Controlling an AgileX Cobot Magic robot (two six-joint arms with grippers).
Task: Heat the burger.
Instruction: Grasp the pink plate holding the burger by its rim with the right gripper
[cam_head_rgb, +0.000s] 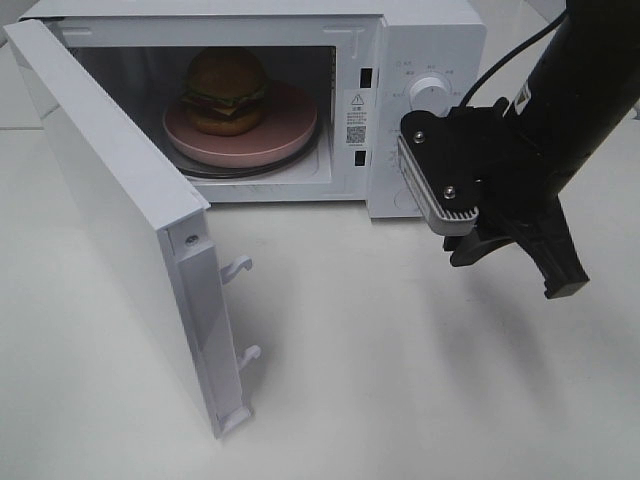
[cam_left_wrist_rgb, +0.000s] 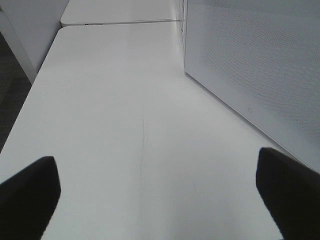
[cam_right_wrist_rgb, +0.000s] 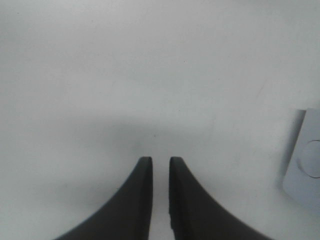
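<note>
The burger (cam_head_rgb: 225, 90) has a golden-brown bun, lettuce and cheese. It sits on a round pink plate (cam_head_rgb: 285, 135) inside the white microwave (cam_head_rgb: 425, 30), whose door (cam_head_rgb: 110, 220) stands wide open to the left. My right gripper (cam_head_rgb: 515, 272) hangs over the table in front of the microwave's control panel, well apart from the burger. In the right wrist view its fingers (cam_right_wrist_rgb: 160, 160) are slightly parted with nothing between them. My left gripper (cam_left_wrist_rgb: 160, 185) is wide open and empty, low over the table beside the door's outer face (cam_left_wrist_rgb: 260, 65). It does not show in the high view.
The control knob (cam_head_rgb: 430, 92) is just behind the right wrist. Two latch hooks (cam_head_rgb: 240, 268) stick out of the open door's edge. The white tabletop (cam_head_rgb: 400, 380) spreads out in front of the microwave, and a second table (cam_left_wrist_rgb: 120, 12) joins on beyond it.
</note>
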